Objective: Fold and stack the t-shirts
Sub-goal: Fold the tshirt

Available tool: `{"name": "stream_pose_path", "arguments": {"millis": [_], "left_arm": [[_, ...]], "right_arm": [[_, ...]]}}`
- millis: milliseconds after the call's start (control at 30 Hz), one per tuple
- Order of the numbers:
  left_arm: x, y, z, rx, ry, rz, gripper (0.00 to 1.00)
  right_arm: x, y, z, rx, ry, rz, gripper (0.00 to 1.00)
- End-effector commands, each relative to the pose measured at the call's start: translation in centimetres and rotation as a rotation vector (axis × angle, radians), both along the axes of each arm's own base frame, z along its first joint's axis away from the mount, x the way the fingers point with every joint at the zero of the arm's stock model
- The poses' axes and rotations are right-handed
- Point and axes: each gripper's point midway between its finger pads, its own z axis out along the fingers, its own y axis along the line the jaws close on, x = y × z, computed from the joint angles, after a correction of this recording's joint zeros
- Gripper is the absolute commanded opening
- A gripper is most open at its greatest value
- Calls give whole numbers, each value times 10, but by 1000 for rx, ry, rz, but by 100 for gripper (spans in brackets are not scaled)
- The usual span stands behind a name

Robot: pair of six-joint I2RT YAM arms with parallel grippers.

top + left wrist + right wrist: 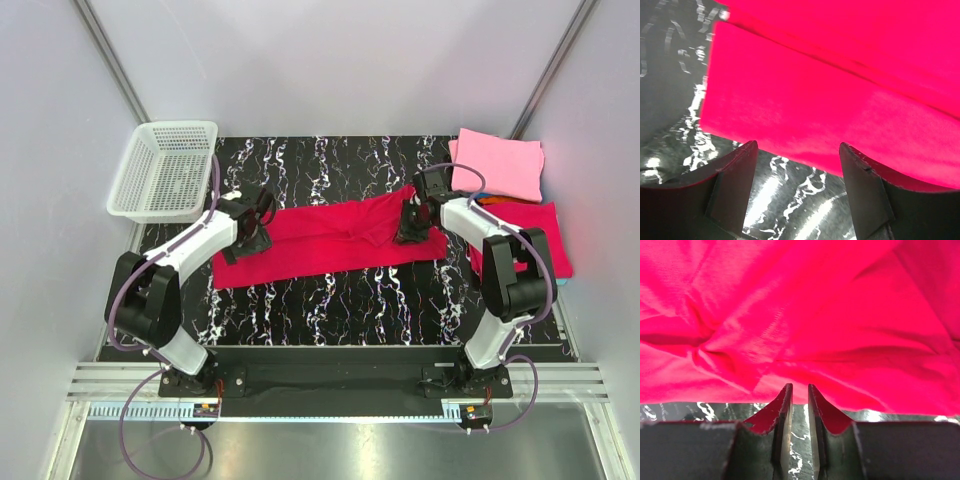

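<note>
**Both grippers low over the ends of a long red shirt**

Close to the left wrist camera, the left gripper (799, 147) has its two dark fingers (735, 185) spread wide with nothing between them. Only the table (790, 200), black with white veins, shows in the gap. The red shirt (815, 100) lies just past the tips, its near edge running across them, and a second layer of the cloth lies over the first farther back.

In the right wrist view, the right gripper (796, 387) has its fingers (782, 410) almost together, with a thin slit left between them. The table shows through the slit, and the shirt's edge lies right at the tips. I cannot tell whether they nip the cloth. Beyond them the cloth is rumpled, with creases running to a knot on the left.

From above, the red shirt stretches as a long band across the middle of the table. Its left end is a little nearer the arms than its right. The left gripper is at the band's left end and the right gripper is near its right end.

At the far right corner a pink shirt (500, 165) lies folded. A folded red shirt (550, 230) lies just nearer, partly behind the right arm, and a sliver of orange cloth (497, 200) shows between the two. A white basket (165, 127) sits at the far left corner, close to the left end of the long red shirt.
</note>
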Motion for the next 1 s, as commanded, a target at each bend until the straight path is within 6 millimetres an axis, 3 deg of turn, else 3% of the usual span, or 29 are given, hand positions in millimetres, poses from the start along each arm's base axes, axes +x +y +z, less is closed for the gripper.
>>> {"name": "stream_pose_path", "arguments": {"millis": [0, 467, 967], "left_arm": [[3, -17, 10, -60, -39, -52, 71], [8, -21, 12, -63, -39, -74, 71], [7, -16, 10, -30, -21, -90, 71]], "right_arm": [[16, 19, 6, 68, -52, 61, 25], [38, 38, -14, 105, -20, 104, 22], [97, 63, 11, 164, -139, 148, 20]]}}
